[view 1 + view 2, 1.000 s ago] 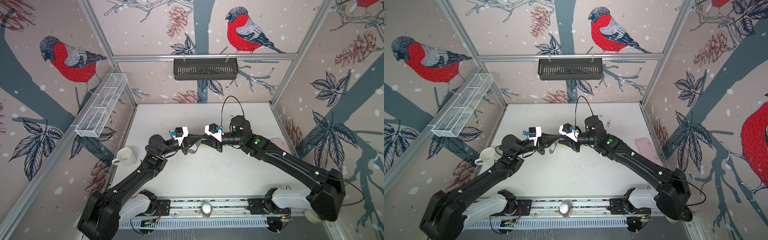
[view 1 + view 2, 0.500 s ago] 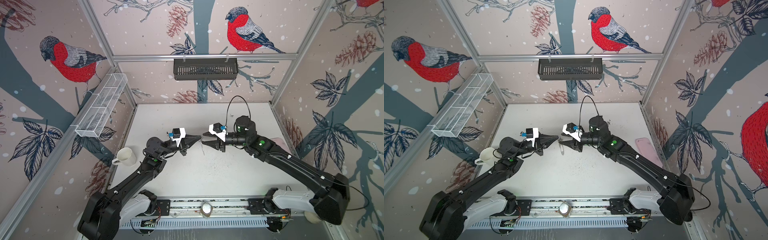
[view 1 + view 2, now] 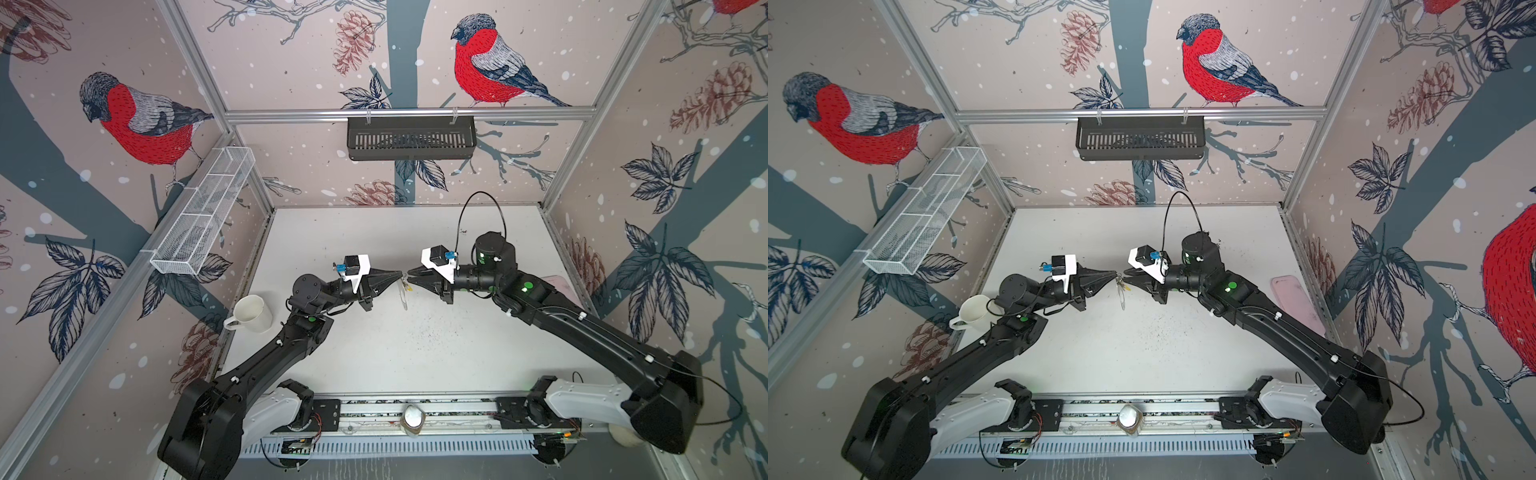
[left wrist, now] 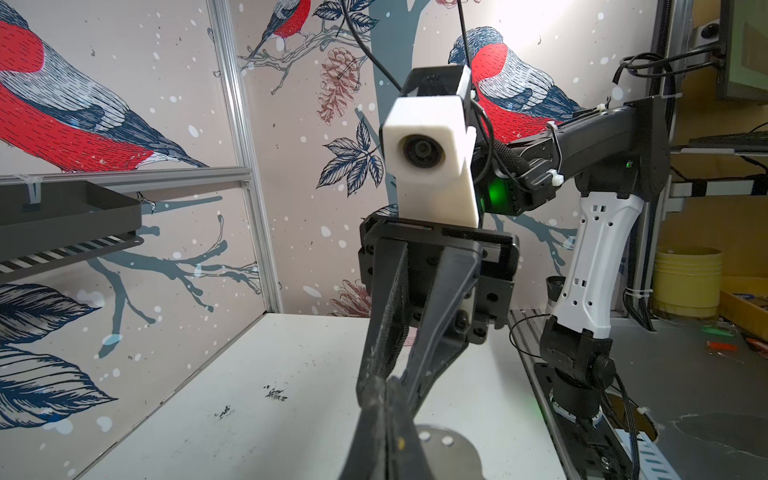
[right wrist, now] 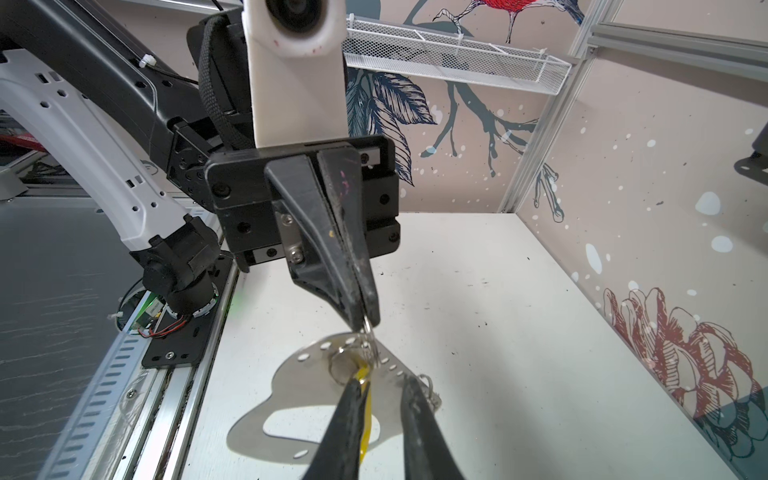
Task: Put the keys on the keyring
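Above the middle of the white desk (image 3: 374,357), the two arms meet tip to tip in mid-air, as both top views show. The left pincer (image 3: 400,274) is fully closed, and the right wrist view shows its tips (image 5: 366,318) pinching a small metal ring (image 5: 368,330) at the top edge of the keyring (image 5: 291,399). That grey plate hangs below the ring, clear of the desk, and appears edge-on in a top view (image 3: 1122,297). The right pincer (image 5: 380,382) faces it, its fingers narrowly parted. The keys (image 5: 365,432) lie with the yellow tag against the inner face of one finger only, the round key head just beside the plate's row of holes. A white mug (image 3: 249,313) stands at the desk's left edge.
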`<action>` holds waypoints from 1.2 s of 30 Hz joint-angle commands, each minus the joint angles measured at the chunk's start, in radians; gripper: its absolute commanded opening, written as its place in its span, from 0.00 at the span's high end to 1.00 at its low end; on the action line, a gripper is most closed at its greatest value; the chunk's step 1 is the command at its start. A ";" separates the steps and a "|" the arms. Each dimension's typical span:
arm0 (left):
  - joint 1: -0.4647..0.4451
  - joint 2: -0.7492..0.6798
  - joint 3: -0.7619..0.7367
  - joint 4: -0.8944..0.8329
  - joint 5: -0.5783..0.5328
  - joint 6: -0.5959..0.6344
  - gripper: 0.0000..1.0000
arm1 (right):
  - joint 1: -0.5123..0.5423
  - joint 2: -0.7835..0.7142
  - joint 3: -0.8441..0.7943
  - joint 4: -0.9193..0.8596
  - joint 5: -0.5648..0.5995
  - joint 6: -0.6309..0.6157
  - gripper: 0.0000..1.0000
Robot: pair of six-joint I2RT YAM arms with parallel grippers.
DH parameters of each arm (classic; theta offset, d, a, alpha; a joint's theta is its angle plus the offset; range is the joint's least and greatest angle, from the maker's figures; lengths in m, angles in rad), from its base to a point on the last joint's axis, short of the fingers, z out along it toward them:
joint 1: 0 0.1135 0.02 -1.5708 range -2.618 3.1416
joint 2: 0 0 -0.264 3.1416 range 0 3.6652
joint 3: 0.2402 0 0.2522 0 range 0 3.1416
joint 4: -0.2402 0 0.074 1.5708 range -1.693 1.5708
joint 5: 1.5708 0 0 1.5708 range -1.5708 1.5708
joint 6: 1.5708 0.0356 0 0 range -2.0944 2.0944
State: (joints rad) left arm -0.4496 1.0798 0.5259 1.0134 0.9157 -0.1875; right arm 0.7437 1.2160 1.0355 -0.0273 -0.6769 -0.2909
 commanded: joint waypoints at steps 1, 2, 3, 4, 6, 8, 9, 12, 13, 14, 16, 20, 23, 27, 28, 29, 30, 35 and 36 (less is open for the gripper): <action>0.000 -0.001 0.003 0.070 0.013 -0.015 1.00 | 0.000 0.008 0.011 0.038 -0.029 0.008 0.79; 0.001 0.000 0.003 0.073 0.015 -0.015 1.00 | 0.000 0.010 0.011 0.042 -0.034 0.009 0.79; 0.000 0.001 0.004 0.074 0.015 -0.015 1.00 | 0.000 0.013 0.012 0.045 -0.038 0.010 0.79; 0.001 0.002 0.005 0.073 0.014 -0.015 1.00 | 0.000 0.015 0.013 0.049 -0.042 0.011 0.79; 0.001 0.003 0.004 0.074 0.016 -0.017 1.00 | 0.000 0.019 0.015 0.057 -0.048 0.014 0.79; 0.001 0.005 0.006 0.074 0.017 -0.018 1.00 | 0.000 0.023 0.017 0.065 -0.052 0.017 0.79; 0.002 0.006 0.006 0.074 0.020 -0.019 1.00 | 0.000 0.025 0.018 0.069 -0.055 0.019 0.79; 0.002 0.008 0.008 0.076 0.022 -0.020 1.00 | 0.001 0.031 0.024 0.072 -0.062 0.019 0.79; 0.002 0.008 0.008 0.077 0.023 -0.020 1.00 | 0.002 0.033 0.025 0.073 -0.065 0.019 0.79; 0.002 0.008 0.008 0.077 0.023 -0.020 1.00 | 0.002 0.033 0.026 0.073 -0.067 0.019 0.79; 0.002 0.005 0.006 0.079 0.023 -0.020 1.00 | 0.001 0.033 0.030 0.075 -0.068 0.019 0.80; 0.002 0.006 0.008 0.077 0.026 -0.018 1.00 | 0.003 0.051 0.035 0.076 -0.073 0.019 0.82; 0.002 0.005 0.008 0.077 0.028 -0.020 1.00 | 0.003 0.063 0.040 0.078 -0.078 0.019 0.83; 0.002 0.003 0.005 0.082 0.027 -0.020 1.00 | 0.005 0.074 0.044 0.076 -0.079 0.017 0.83; 0.002 0.003 0.005 0.083 0.028 -0.020 1.00 | 0.006 0.077 0.046 0.076 -0.079 0.015 0.84; 0.002 0.003 0.005 0.082 0.027 -0.020 1.00 | 0.008 0.077 0.046 0.073 -0.080 0.015 0.84; 0.002 0.003 0.005 0.082 0.027 -0.020 1.00 | 0.007 0.077 0.046 0.074 -0.080 0.016 0.85; 0.002 0.003 0.002 0.085 0.027 -0.021 1.00 | 0.008 0.075 0.047 0.075 -0.076 0.014 0.95; 0.002 0.002 0.000 0.085 0.027 -0.021 1.00 | 0.009 0.075 0.047 0.074 -0.074 0.013 0.97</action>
State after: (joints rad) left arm -0.4484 1.0863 0.5259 1.0374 0.9234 -0.2020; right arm 0.7502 1.2900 1.0740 0.0235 -0.7616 -0.2672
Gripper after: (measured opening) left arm 0.048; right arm 0.048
